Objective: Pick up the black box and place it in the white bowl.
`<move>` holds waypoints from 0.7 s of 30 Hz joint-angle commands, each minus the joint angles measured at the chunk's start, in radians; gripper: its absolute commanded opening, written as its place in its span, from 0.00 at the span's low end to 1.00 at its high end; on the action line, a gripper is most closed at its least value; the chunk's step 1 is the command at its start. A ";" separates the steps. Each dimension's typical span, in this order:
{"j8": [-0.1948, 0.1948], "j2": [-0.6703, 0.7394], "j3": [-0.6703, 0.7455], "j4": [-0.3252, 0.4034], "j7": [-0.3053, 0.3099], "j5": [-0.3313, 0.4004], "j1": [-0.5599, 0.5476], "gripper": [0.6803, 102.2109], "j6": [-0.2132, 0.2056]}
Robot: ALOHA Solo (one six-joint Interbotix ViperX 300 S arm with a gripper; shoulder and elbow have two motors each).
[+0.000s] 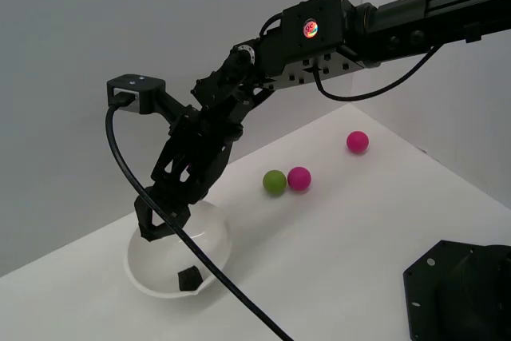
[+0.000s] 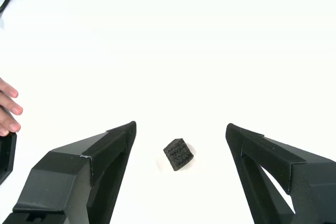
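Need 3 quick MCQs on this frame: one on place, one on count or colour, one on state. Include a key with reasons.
1. Where is the black box?
A. inside the white bowl
B. beside the green ball
C. in the gripper

2. How many pink balls are on the table?
A. one
B. two
C. three

3. The gripper is:
A. shut on the box
B. shut on nothing
C. open

Key: 1 A, the box lies loose on the bowl's floor; 2 B, a second pink ball sits farther back; 3 C, the wrist view shows the fingers spread with the box free between them.

Hand point(image 2: 8, 109) cropped at frame edge
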 commanded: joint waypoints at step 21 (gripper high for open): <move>0.017 0.121 0.130 0.041 0.003 0.040 0.069 0.98 -0.018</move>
